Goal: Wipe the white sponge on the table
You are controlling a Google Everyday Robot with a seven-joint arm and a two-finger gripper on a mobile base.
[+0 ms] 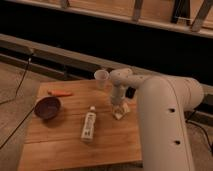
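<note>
My jaws are down at the right side of the surface (60,150), directly at the sponge (120,114), which has moved left along with them. They are clamped on the sponge.

To wipe well, I judge I should press the sponge flat with even downward force. Then I should draw it in short strokes over the bare wood in front of it. The strokes have to stop before the right edge, so it does not slide off. The bottle (88,125) lies just to the left and the cup (101,76) stands behind, so my sweep must stay between them.

I count one sponge, one bottle, one cup, one purple bowl (47,107) and one orange stick (60,93).
</note>
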